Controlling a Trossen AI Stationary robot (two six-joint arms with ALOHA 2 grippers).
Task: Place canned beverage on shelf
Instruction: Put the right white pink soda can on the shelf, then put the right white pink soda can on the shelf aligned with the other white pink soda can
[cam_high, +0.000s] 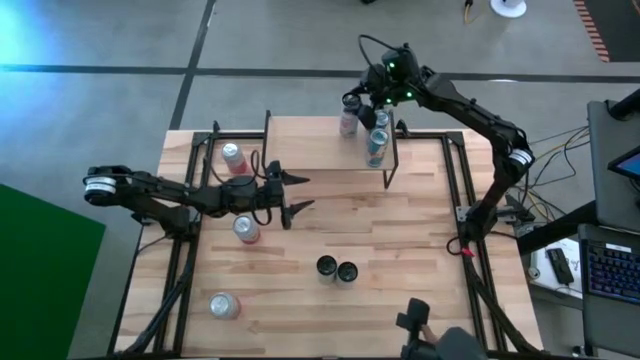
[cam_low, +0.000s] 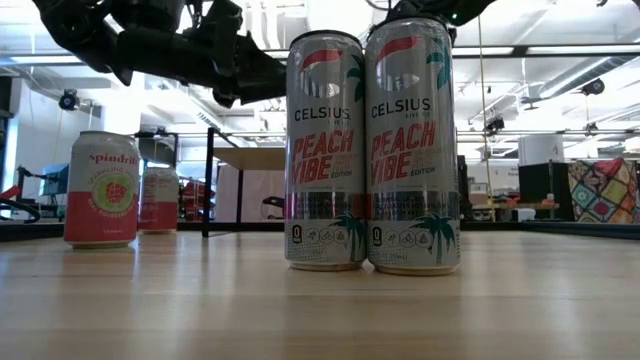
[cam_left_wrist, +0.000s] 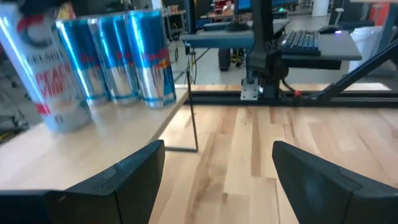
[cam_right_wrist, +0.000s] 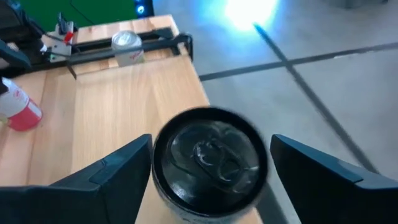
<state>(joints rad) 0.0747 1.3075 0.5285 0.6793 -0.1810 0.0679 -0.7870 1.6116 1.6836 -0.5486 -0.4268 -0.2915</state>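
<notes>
Right gripper (cam_right_wrist: 208, 165) spread wide over the far right corner of the shelf (cam_high: 310, 150), fingers (cam_right_wrist: 106, 177) either side of a black can top (cam_right_wrist: 210, 160), clear of it. Silver-and-pink can (cam_high: 349, 118) standing at the shelf's far edge, blue cans (cam_high: 377, 143) upright just beside it toward the right edge.

Left gripper (cam_high: 298, 194) released, empty, jaws apart, hanging above the table (cam_high: 400, 240) just off the shelf's near left corner. Pink can (cam_high: 246, 229) under the left arm; another pink can (cam_high: 235, 158) near the table's left edge, beside the shelf. Two tall cans (cam_high: 337, 268) touching, upright, toward the table's near edge, middle. Pale can (cam_high: 223, 305) at the near left corner.
</notes>
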